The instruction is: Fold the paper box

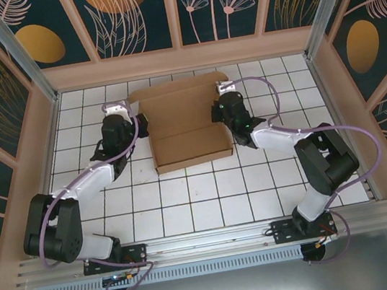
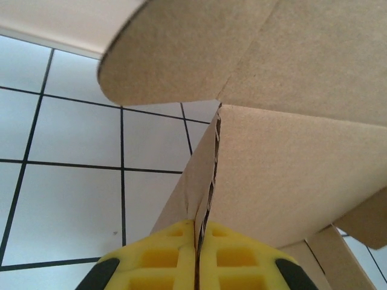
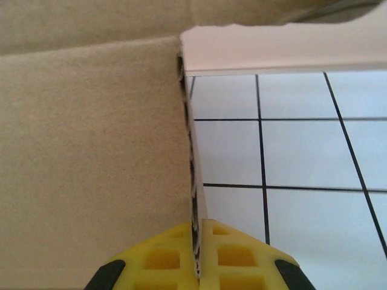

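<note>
Left wrist view is showing the left pincer clenching on the left edge of the paper box's raised lid. The right pincer is gripping the opposite edge. The box is sitting half-formed at mid table. The lid appears to be going up, and the next move is probably calling for both arms folding it inward together.
</note>
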Robot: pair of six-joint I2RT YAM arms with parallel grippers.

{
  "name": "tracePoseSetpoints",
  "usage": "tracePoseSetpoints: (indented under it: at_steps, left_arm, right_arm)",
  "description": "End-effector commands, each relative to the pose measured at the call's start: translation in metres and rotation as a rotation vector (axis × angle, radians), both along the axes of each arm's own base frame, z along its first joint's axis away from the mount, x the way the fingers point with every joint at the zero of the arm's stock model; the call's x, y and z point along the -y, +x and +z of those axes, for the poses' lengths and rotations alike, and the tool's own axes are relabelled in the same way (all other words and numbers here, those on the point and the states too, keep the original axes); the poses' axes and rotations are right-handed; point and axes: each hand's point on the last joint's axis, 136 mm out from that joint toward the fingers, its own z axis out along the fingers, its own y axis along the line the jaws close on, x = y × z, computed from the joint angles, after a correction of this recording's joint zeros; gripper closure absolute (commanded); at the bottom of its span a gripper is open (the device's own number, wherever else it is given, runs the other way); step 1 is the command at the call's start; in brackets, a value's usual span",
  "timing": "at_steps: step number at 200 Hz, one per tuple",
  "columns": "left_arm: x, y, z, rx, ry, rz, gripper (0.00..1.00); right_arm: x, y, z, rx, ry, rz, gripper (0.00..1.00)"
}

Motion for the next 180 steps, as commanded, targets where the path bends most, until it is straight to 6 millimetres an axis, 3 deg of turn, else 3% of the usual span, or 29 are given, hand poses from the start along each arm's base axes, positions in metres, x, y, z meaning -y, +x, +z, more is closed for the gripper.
tracePoseSetpoints:
  at_steps: [1, 39, 68, 127, 152, 180]
  left_arm:
    - [0.019, 0.002, -0.007, -0.037, -0.035, 0.029, 0.93]
    - [0.031, 0.006, -0.014, -0.05, -0.003, 0.05, 0.93]
    - [0.022, 0.002, -0.003, 0.011, 0.028, 0.067, 0.94]
    - [0.019, -0.02, 0.029, 0.206, -0.037, 0.017, 0.95]
    - [0.014, -0.033, 0.023, 0.235, -0.048, 0.014, 0.95]
    - [0.014, -0.048, 0.003, 0.214, -0.067, 0.006, 0.96]
  right_arm:
    - [-0.015, -0.008, -0.012, -0.067, 0.086, -0.083, 1.0]
    - [-0.032, -0.013, -0.004, -0.007, 0.048, -0.131, 1.0]
    - [-0.016, -0.019, 0.003, 0.071, 0.008, -0.149, 1.0]
    - [-0.005, -0.054, 0.045, 0.325, 0.106, -0.015, 1.0]
    - [-0.001, -0.071, 0.045, 0.376, 0.152, 0.024, 1.0]
    - [0.002, -0.088, 0.032, 0.391, 0.183, 0.054, 1.0]
